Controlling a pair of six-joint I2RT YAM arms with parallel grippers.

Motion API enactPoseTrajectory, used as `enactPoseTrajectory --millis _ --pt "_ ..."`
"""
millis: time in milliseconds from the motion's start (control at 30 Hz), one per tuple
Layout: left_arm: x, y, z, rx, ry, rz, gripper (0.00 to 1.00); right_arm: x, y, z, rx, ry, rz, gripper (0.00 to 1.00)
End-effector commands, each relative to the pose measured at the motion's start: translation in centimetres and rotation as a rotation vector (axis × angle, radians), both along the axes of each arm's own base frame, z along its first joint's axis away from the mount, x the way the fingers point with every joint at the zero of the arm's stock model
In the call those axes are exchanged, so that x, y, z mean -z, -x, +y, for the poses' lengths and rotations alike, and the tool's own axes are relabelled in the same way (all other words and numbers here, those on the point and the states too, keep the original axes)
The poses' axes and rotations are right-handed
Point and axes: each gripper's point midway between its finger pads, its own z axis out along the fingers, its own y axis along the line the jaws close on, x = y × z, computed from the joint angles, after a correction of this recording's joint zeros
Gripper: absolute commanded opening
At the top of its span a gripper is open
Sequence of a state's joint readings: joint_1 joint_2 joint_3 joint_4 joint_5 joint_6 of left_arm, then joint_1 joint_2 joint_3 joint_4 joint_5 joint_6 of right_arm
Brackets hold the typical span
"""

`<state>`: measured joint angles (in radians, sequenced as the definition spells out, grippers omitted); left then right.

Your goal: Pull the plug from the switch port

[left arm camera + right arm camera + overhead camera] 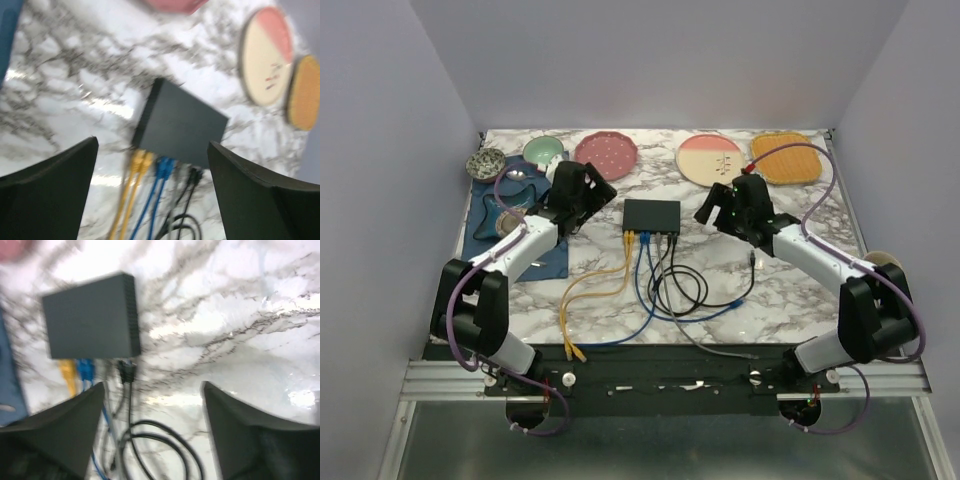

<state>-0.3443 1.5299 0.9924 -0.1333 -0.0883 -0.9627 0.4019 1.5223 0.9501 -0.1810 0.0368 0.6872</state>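
Note:
The switch (651, 214) is a flat black box at the table's middle, with yellow plugs (629, 238), blue plugs (645, 240) and black plugs (670, 240) in its near edge. My left gripper (601, 196) hovers to its left, open and empty. My right gripper (707, 211) hovers to its right, open and empty. In the left wrist view the switch (180, 125) lies ahead of the open gripper (152, 146), with yellow plugs (140, 160), blue plugs (164, 167) and black plugs (194, 175). In the right wrist view the switch (90, 317) and a black plug (126, 371) sit ahead-left of the open gripper (152, 386).
Cables trail from the switch to the near table edge, with a coiled black cable (685, 290). Along the back are a pink plate (606, 153), a cream and pink plate (709, 158), an orange plate (786, 158) and two bowls (486, 163). A blue cloth (505, 225) lies left.

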Motion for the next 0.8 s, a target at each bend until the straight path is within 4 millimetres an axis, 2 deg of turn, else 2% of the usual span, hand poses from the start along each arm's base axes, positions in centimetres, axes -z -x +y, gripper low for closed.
enactPoseTrajectory --millis 0,33,67,100,133,167,200,233,267,300,333,433,533,567,667,700,733,767 --pt "-3.9 -3.6 -1.6 0.034 0.027 -0.136 0.99 -1.2 -0.1 -1.4 0.017 0.055 -0.134 1.0" --pt "-3.5 -4.0 -3.4 0.111 0.074 -0.127 0.99 -1.3 0.2 -0.4 -0.003 -0.013 -0.122 1.0" --pt "-4.7 -4.7 -4.7 0.162 0.116 -0.165 0.99 -1.5 0.3 0.6 -0.037 -0.055 -0.126 1.0" --pt "-5.2 -5.0 -5.7 0.198 0.148 -0.193 0.95 -0.8 0.5 1.6 -0.082 -0.082 -0.095 1.0" --pt "-5.8 -5.8 -6.8 0.232 0.186 -0.236 0.91 -1.2 1.2 3.5 -0.182 -0.153 -0.089 1.0" --pt "-5.9 -5.7 -8.0 0.288 0.223 -0.245 0.83 -2.1 0.8 4.8 -0.233 -0.203 -0.134 0.98" --pt "-6.2 -6.0 -8.9 0.321 0.252 -0.256 0.79 -2.5 0.9 5.6 -0.265 -0.246 -0.148 0.97" --pt "-5.0 -6.5 -9.6 0.348 0.261 -0.238 0.75 -2.3 1.7 6.3 -0.288 -0.302 -0.133 0.95" --pt "-5.6 -6.5 -10.8 0.401 0.284 -0.249 0.69 -3.5 1.1 6.9 -0.299 -0.347 -0.199 0.92" --pt "-5.3 -6.8 -11.3 0.417 0.289 -0.247 0.67 -3.7 1.1 7.0 -0.295 -0.369 -0.209 0.91" --pt "-3.9 -7.0 -11.6 0.431 0.286 -0.226 0.65 -3.5 1.1 7.2 -0.287 -0.391 -0.207 0.91" --pt "-2.9 -7.2 -12.9 0.481 0.332 -0.212 0.54 -4.0 1.4 8.0 -0.361 -0.442 -0.285 0.9" --pt "-1.9 -7.2 -13.4 0.5 0.339 -0.202 0.49 -3.0 1.3 8.3 -0.362 -0.465 -0.24 0.85" --pt "-1.7 -7.2 -13.4 0.504 0.336 -0.201 0.48 -1.6 1.4 8.4 -0.352 -0.468 -0.188 0.83" --pt "-1.2 -6.9 -13.8 0.514 0.343 -0.184 0.47 -0.4 1.5 8.8 -0.341 -0.527 -0.116 0.75" --pt "-1.0 -6.9 -13.8 0.516 0.344 -0.179 0.47 1.2 1.8 8.6 -0.317 -0.533 -0.079 0.73" --pt "-0.6 -6.6 -13.9 0.524 0.347 -0.166 0.46 1.7 1.8 8.3 -0.295 -0.547 -0.069 0.72" --pt "-0.5 -6.5 -14.0 0.528 0.349 -0.159 0.45 1.3 1.4 8.4 -0.276 -0.59 -0.083 0.72"
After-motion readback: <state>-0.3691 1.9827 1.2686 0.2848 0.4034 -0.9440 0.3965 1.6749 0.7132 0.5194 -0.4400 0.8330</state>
